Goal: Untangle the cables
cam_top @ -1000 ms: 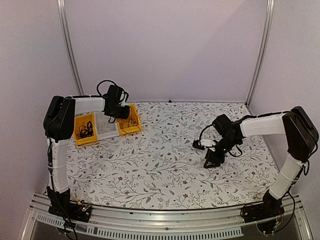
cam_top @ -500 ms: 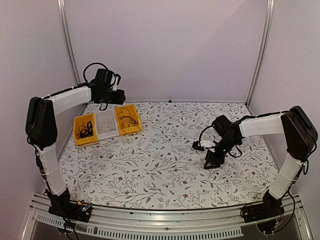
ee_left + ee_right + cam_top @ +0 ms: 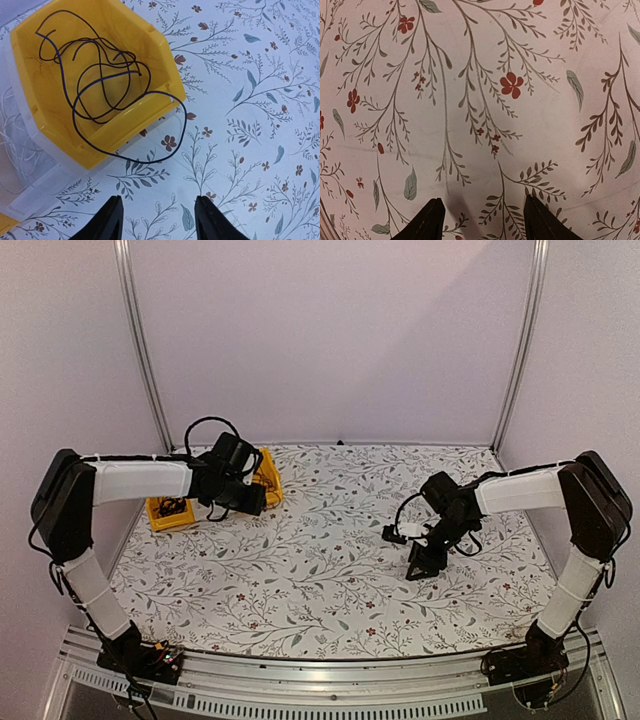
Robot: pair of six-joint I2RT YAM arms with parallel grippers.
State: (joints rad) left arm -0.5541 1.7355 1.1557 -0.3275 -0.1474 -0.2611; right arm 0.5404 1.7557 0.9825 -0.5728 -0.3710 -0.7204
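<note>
A thin black cable (image 3: 107, 85) lies loosely coiled in a yellow bin (image 3: 132, 122); one loop hangs over the bin's front rim onto the floral tablecloth. My left gripper (image 3: 159, 220) is open just in front of that bin with nothing between its fingers. From above, the left gripper (image 3: 252, 504) hovers at the bins, covering most of the right yellow bin (image 3: 270, 480). More dark cables (image 3: 172, 507) sit in the left yellow bin (image 3: 160, 519). My right gripper (image 3: 424, 565) stands open and empty over bare cloth at the right, also seen as the right gripper (image 3: 482, 220).
A clear bin (image 3: 22, 165) sits between the two yellow ones. The bins stand at the table's back left. The floral tablecloth (image 3: 330, 560) covers the table. Metal frame posts (image 3: 140, 350) rise at the back corners.
My left gripper has opened. The left arm left the right yellow bin, swung up and back, then came down in front of the bins. The right arm stayed put.
</note>
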